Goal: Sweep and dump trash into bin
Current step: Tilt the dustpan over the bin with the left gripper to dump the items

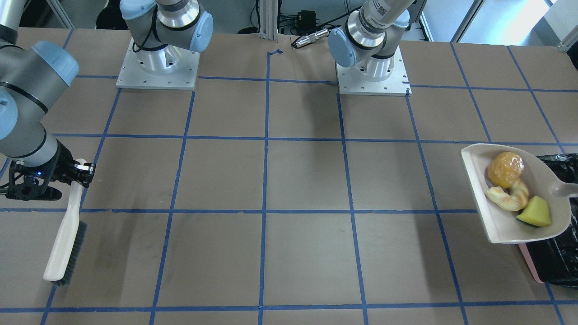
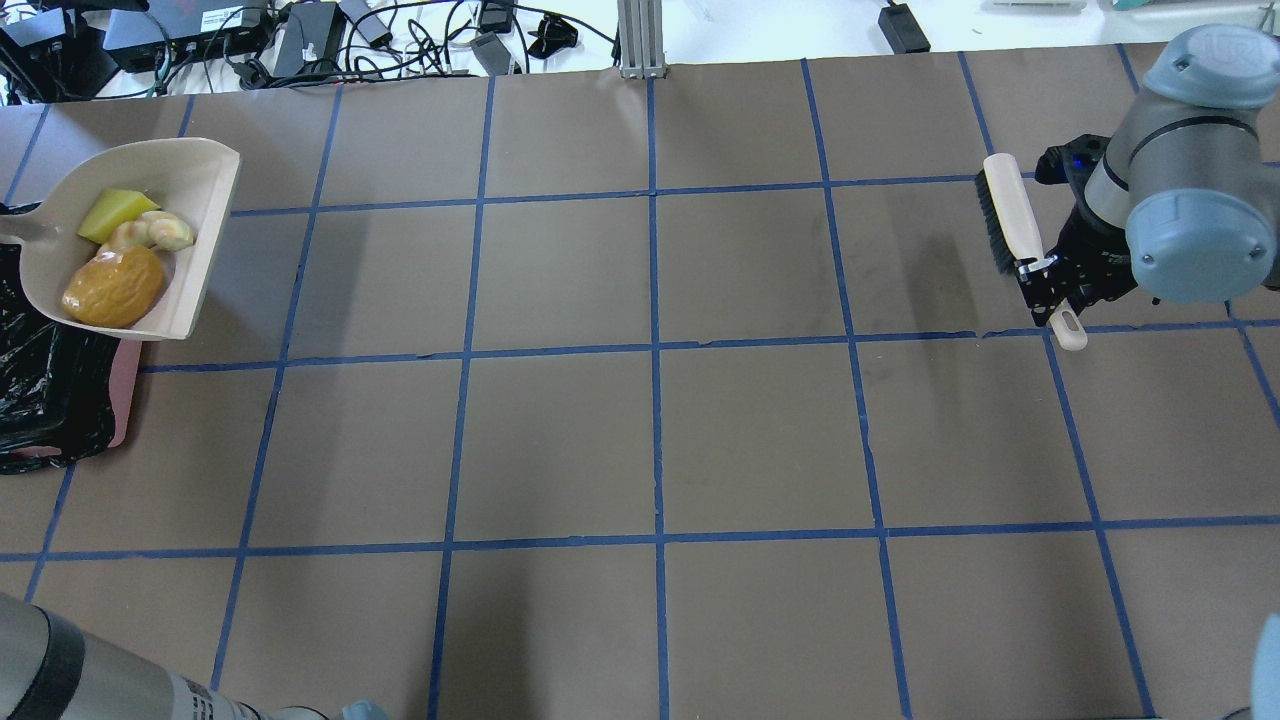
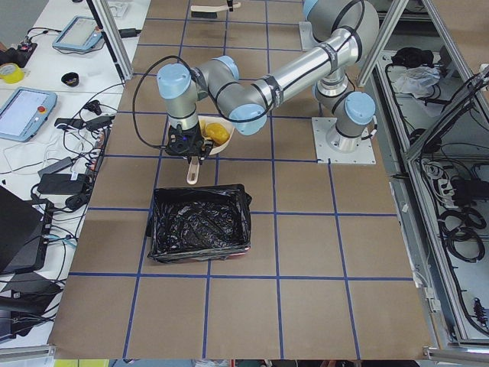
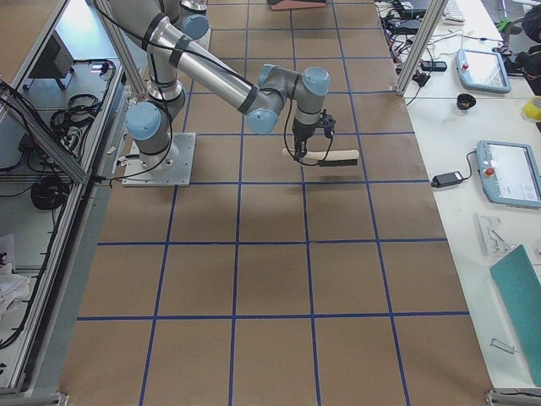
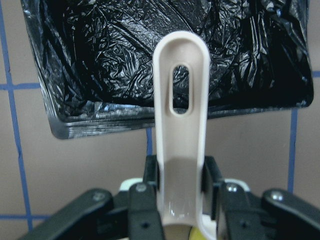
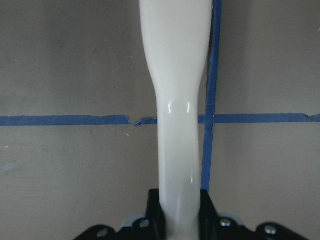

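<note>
My left gripper (image 5: 181, 175) is shut on the handle of the beige dustpan (image 1: 496, 221) and holds it roughly level just beside the bin. The handle's end reaches over the bin's near edge. In the pan lie the orange-yellow lump (image 1: 505, 169), the tan croissant-like piece (image 1: 508, 197) and the yellow sponge wedge (image 1: 535, 212). The pink bin (image 1: 530, 262), lined with a crinkled black bag (image 5: 125, 55), stands on the table at the robot's far left. My right gripper (image 2: 1045, 272) is shut on the white handle of the brush (image 2: 1005, 215), far off on the right side.
The brown table with blue tape grid (image 2: 650, 430) lies between the two arms. The arm bases (image 1: 158, 67) stand at the robot's side. Cables and power bricks (image 2: 300, 35) lie beyond the far table edge.
</note>
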`<state>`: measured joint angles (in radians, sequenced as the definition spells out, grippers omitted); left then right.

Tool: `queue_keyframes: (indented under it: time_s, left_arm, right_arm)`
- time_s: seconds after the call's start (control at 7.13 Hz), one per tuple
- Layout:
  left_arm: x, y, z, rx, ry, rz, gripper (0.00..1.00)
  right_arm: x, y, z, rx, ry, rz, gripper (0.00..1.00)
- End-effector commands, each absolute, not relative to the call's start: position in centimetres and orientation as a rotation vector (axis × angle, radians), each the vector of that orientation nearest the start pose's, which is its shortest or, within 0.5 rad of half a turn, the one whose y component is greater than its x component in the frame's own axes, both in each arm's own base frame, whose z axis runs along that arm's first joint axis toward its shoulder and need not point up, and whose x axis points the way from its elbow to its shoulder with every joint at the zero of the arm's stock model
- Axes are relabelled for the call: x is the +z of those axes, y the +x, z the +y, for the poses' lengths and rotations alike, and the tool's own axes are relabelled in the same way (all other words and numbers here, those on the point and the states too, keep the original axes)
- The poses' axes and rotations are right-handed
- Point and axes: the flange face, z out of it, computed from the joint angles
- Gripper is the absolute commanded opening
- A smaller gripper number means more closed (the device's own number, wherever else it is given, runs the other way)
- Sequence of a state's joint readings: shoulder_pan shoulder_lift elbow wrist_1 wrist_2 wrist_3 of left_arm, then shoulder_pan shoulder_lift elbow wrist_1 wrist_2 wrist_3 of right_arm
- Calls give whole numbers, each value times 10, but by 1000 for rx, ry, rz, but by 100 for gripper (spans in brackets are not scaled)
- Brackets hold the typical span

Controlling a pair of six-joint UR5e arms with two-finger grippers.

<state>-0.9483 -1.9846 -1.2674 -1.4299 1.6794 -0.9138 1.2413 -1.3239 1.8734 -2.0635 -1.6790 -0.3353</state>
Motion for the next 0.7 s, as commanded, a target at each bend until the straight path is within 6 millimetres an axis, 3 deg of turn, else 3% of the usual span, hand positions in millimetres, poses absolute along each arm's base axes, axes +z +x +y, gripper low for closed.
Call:
queue_keyframes:
  time_s: [0.0,0.14,0.42,0.56]
  left_arm:
    - [415,350,-629,-89,-2088,2156,0]
    - [415,370,-643,-111,-2091,2147,0]
    - [407,416,-651,-128,-2107,2097,0]
    - [404,436,-652,-143,-2104,2074,0]
  right_arm:
    - [237,-65,-555,144,-15,3230,0]
    - [236,-73,-554,148,-37,3228,0]
    - [230,-92,-551,169,-41,3213,0]
    - [229,-91,-550,175,-38,3207,0]
